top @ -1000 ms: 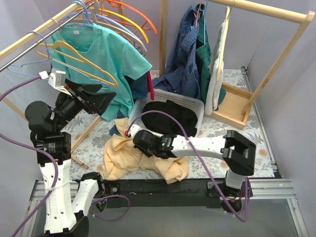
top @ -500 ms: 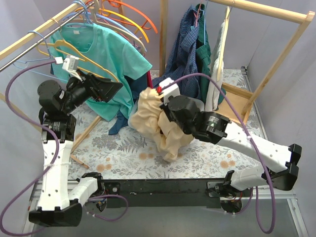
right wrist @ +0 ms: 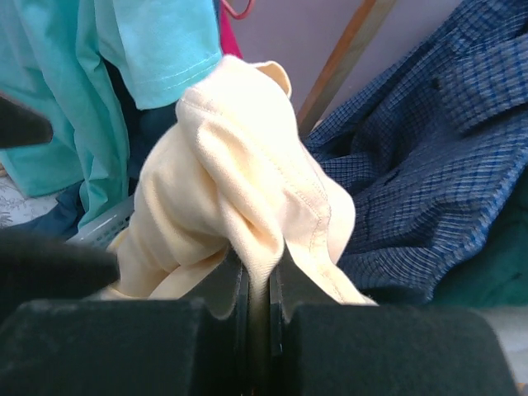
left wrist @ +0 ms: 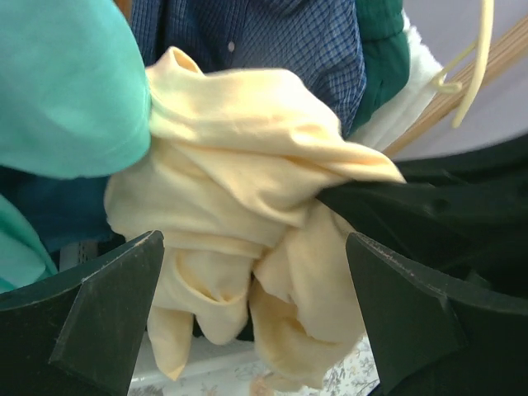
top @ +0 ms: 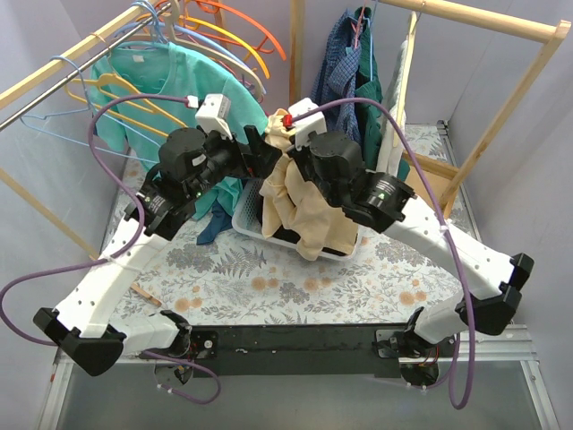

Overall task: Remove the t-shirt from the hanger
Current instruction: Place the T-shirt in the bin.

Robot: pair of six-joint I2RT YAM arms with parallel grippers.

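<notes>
A cream t-shirt (top: 300,202) hangs in a bunch over the basket, and no hanger shows in it. My right gripper (right wrist: 258,276) is shut on a fold at the top of this cream t-shirt (right wrist: 239,173). My left gripper (left wrist: 256,247) faces it from the left, open wide. The cream cloth (left wrist: 247,190) hangs just beyond the left gripper's fingers (left wrist: 124,289), and no contact shows. In the top view both grippers meet near the shirt's top, the left gripper (top: 264,154) beside the right gripper (top: 286,148). A teal t-shirt (top: 192,85) hangs on a blue hanger (top: 125,90) at the left rail.
A white laundry basket (top: 246,219) with dark clothes sits under the cream shirt. A blue checked shirt (top: 336,98) and other garments hang on the wooden rack (top: 501,116) behind. Orange and blue bare hangers (top: 242,27) crowd the left rail (top: 54,76).
My right arm has lifted the cream t-shirt off the table, up and back over the basket. The left arm swung right from the teal shirt to meet it.
</notes>
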